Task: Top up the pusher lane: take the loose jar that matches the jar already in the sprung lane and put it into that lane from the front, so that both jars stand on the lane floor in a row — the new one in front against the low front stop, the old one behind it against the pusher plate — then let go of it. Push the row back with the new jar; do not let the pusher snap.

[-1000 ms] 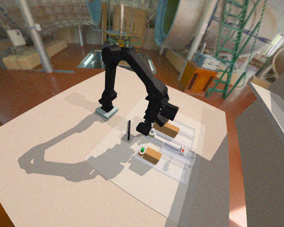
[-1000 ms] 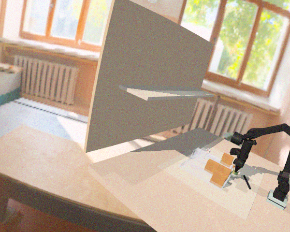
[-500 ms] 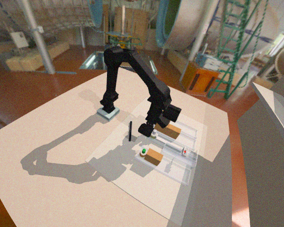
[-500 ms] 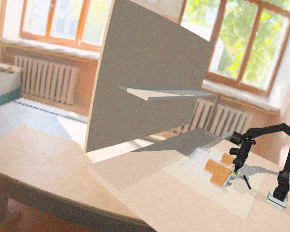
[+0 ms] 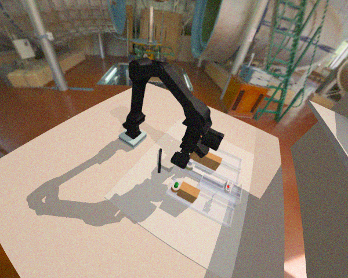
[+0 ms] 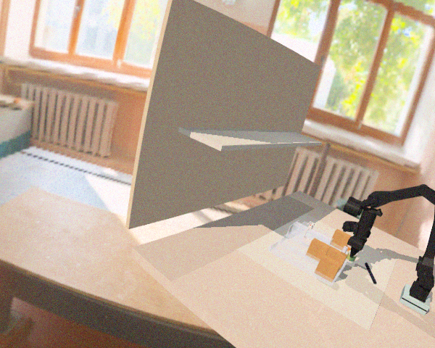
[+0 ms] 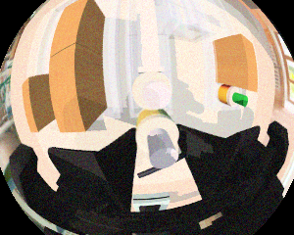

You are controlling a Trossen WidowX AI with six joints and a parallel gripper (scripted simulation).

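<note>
My gripper [image 5: 180, 160] [image 6: 352, 252] [image 7: 155, 129] is shut on a jar with a grey-lavender lid and a yellow-green band. This held jar [image 6: 351, 257] [image 7: 162, 149] is low at the front of the pusher lane; the gripper hides it in the top view. The jar in the lane [image 5: 189, 165] [image 7: 152, 91] has a pale round top and stands just ahead of the held one, by the pusher. Whether the two jars touch, and whether the held one is on the lane floor, I cannot tell. Another jar [image 5: 176, 186] [image 7: 226, 95] has a green cap and orange-brown band.
Orange-brown blocks [image 5: 188, 191] [image 6: 330, 264] [image 7: 64, 88] stand in the side lanes, on both sides of the pusher lane. A thin black post [image 5: 159, 160] [image 6: 370, 273] [image 7: 154, 171] stands in front of the lanes. A tall grey panel [image 6: 225, 93] with a shelf stands behind them.
</note>
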